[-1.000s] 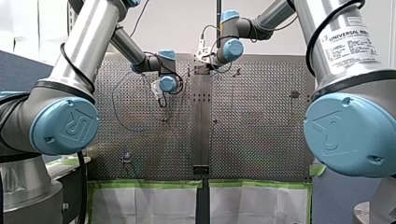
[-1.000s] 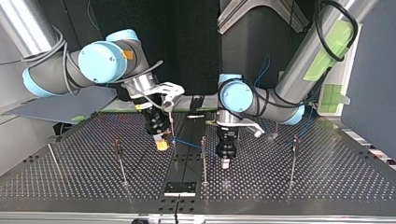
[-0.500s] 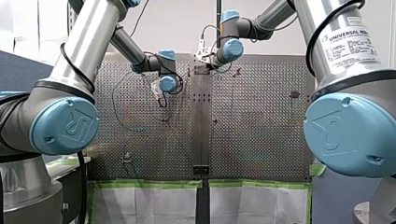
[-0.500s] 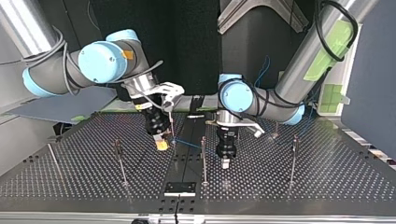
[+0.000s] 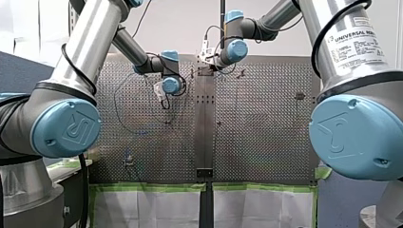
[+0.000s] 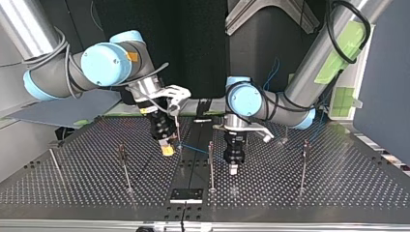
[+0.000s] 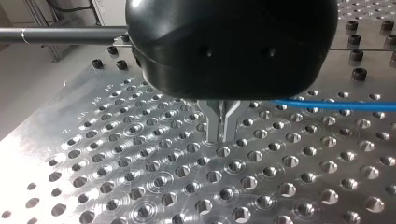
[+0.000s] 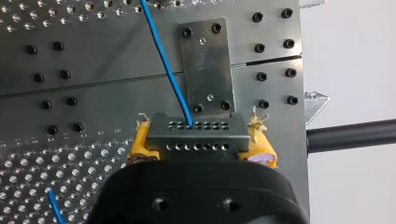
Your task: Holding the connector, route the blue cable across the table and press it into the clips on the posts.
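Perforated silver metal table (image 6: 338, 179) w/ dark centre strip (image 6: 192, 164) and thin upright posts (image 6: 211, 166); black backdrop (image 6: 193, 48) behind the arms, white wall (image 5: 180, 23) opp. Grey rectangular metal connector (image 8: 196, 133) sits low over table near centre, long axis running pad to pad. Thin blue cable (image 8: 166, 65) leaves its holed face, heading away ahead of gripper. My right gripper (image 8: 201, 147) pinches connector btw yellow pads. My left gripper (image 7: 223, 128): metal fingers pressed together, cable passing beside.
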